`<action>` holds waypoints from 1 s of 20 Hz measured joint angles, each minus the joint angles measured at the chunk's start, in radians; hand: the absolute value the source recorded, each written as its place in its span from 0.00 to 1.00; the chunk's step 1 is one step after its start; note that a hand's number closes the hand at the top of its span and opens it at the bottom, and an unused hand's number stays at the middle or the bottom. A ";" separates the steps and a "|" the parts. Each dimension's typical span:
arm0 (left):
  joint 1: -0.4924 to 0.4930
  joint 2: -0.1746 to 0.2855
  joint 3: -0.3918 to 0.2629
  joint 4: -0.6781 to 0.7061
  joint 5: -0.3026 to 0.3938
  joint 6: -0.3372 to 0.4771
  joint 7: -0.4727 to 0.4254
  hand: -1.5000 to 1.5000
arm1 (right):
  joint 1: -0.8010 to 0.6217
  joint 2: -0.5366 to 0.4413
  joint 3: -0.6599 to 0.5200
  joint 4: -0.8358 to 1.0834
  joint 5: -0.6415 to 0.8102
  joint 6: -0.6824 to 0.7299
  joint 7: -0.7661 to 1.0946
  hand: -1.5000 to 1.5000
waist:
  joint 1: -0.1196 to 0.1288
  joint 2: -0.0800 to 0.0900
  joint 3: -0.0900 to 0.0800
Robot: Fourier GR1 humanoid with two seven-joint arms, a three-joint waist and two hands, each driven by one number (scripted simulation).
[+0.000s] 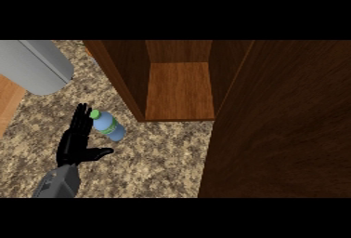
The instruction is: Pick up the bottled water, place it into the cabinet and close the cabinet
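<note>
A small blue water bottle (109,125) with a green cap and green label stands upright on the speckled counter, cap on top. My left hand (75,142) rests just left of it, fingers straight, thumb stretched toward the bottle, not touching it. The wooden cabinet (179,88) stands open beyond the bottle, its inner shelf bare. Its open door (281,125) fills the right side of the view. My right hand is not visible.
A grey rounded appliance (34,65) sits at the upper left. A wooden surface edge (8,104) shows at the far left. The granite counter (151,162) stretches between my hand and the door.
</note>
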 measured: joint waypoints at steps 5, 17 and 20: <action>-0.064 0.010 0.026 0.128 0.006 -0.032 -0.075 0.00 | -0.033 -0.005 -0.004 -0.002 0.004 -0.022 0.033 0.00 | -0.005 0.001 -0.001; -0.167 0.015 0.059 0.326 0.021 -0.095 -0.157 0.00 | -0.028 -0.013 0.008 0.005 0.010 -0.059 0.011 0.00 | -0.007 0.002 -0.001; -0.183 0.006 0.065 0.359 0.024 -0.100 -0.168 0.00 | -0.027 -0.026 -0.002 0.005 0.010 -0.058 0.011 0.00 | -0.010 0.003 -0.001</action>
